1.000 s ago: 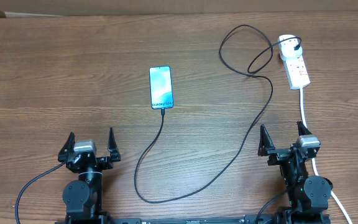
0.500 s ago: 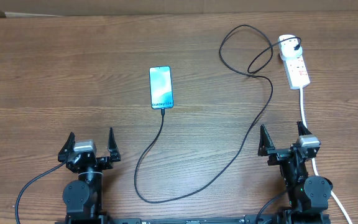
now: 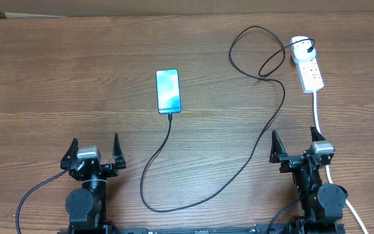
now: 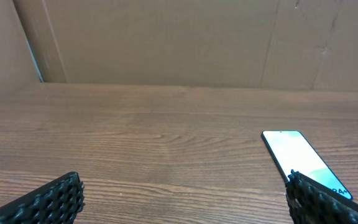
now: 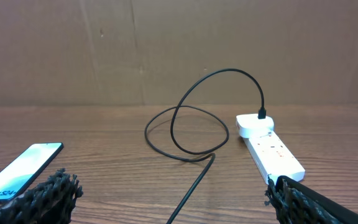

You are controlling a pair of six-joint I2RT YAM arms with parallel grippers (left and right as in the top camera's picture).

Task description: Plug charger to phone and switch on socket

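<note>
One slim teal-screened phone (image 3: 168,91), thin black charger (image 3: 170,125) at its near end

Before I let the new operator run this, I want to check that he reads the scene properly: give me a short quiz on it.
1. Where is the white plug of the charger? A in the socket; B lying loose, unplugged; C in a gripper.
2. Fill in: the left gripper and right gripper both stand ___.
3. True or false: the phone lies screen up.
Key: 1 A; 2 open; 3 true.
</note>
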